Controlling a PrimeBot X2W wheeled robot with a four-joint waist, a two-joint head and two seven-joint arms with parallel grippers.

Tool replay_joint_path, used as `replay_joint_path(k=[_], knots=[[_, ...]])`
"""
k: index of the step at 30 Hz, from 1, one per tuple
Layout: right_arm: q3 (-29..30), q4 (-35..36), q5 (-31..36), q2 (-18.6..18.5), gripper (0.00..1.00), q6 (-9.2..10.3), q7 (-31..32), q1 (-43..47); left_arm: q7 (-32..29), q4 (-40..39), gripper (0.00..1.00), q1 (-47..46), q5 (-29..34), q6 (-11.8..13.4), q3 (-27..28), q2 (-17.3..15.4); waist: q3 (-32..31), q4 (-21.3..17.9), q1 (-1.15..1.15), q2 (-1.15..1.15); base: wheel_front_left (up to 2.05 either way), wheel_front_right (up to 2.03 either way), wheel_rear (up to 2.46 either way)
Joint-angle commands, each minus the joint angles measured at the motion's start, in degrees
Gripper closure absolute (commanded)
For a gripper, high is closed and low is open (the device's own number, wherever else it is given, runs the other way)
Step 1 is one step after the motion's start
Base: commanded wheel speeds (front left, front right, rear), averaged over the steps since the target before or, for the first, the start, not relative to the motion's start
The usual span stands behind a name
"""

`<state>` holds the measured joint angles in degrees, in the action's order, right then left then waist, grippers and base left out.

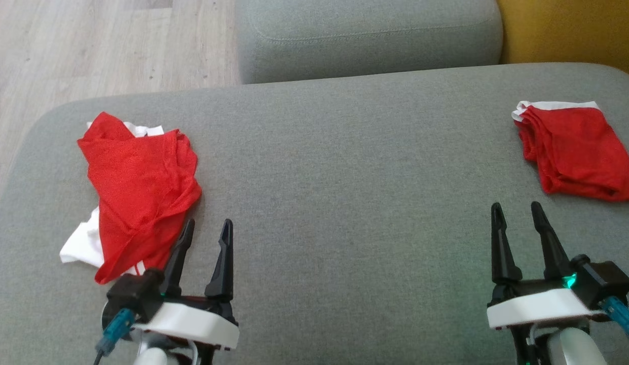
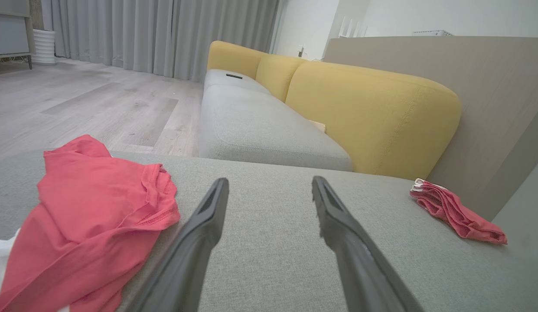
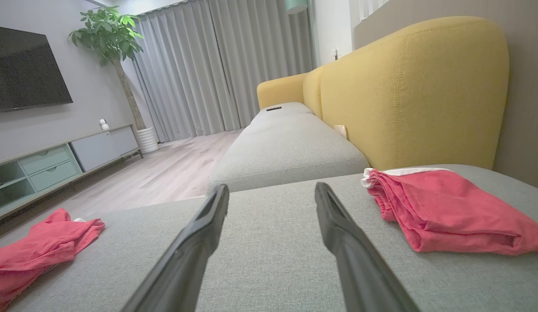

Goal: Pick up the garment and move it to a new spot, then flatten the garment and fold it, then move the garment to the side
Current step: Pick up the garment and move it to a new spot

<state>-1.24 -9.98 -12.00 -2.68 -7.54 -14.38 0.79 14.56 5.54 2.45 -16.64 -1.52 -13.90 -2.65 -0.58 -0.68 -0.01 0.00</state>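
Garment (image 1: 137, 187), red over white, lies crumpled on the grey sofa seat (image 1: 344, 177) just beside my left jaws, which are spread and empty. My right jaws are spread too, near a folded red garment (image 1: 580, 152).

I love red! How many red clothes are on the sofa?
2. A crumpled red garment lies on the left, by the left gripper; a folded red garment lies at the far right, beyond the right gripper. White cloth under the crumpled one might hide more.
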Motion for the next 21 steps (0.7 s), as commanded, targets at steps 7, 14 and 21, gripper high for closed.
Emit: replay_joint_path(k=[7,14,21], knots=[[-1.2,1.7,0.3,-0.2,0.0,0.05,-0.6,-1.4,0.4,-2.8,0.0,-1.4,0.2,0.8,1.8,-0.2,-0.2,-0.1,0.01,0.0,0.0,0.0,0.0],[-1.1,1.1,0.1,-0.2,0.0,0.05,-0.6,-1.5,0.4,-2.9,0.0,-1.5,-0.1,0.8,2.0,-0.2,-0.3,-0.5,0.01,0.0,0.0,0.0,0.0],[-1.5,0.4,0.2,-0.2,0.0,0.05,-0.6,-1.4,0.4,-2.6,0.0,-1.9,-0.1,0.7,2.1,-0.2,-0.4,0.7,0.01,0.0,0.0,0.0,0.0]])
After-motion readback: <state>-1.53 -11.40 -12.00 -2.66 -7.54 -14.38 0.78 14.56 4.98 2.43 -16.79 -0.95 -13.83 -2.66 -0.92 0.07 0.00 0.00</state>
